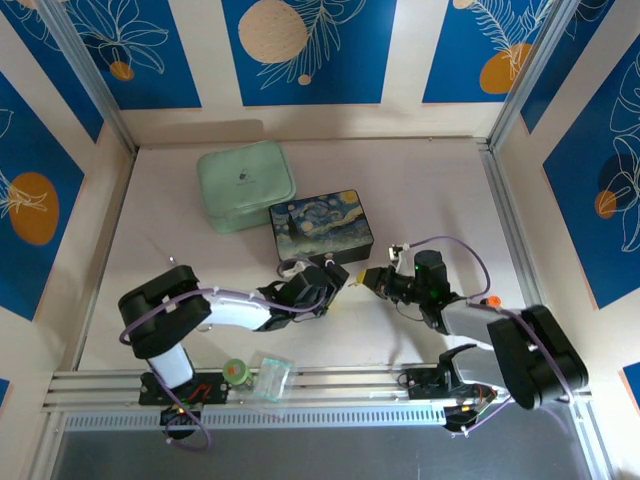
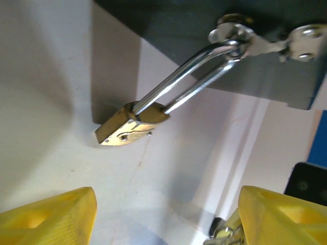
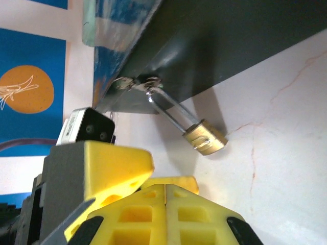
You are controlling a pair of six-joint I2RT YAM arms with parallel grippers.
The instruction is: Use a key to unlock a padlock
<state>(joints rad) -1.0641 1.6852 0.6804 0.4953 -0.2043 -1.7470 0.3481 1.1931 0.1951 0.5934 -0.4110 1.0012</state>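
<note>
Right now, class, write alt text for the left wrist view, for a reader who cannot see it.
A small brass padlock hangs by its silvery shackle from the latch of a dark box, its body down against the white table. The left end effector sits in front with its yellow fingers wide apart, holding nothing.

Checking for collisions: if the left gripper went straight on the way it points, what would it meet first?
Most likely the padlock, ahead of the gap between its open fingers; the dark box stands just behind. Depth is unclear.
</note>
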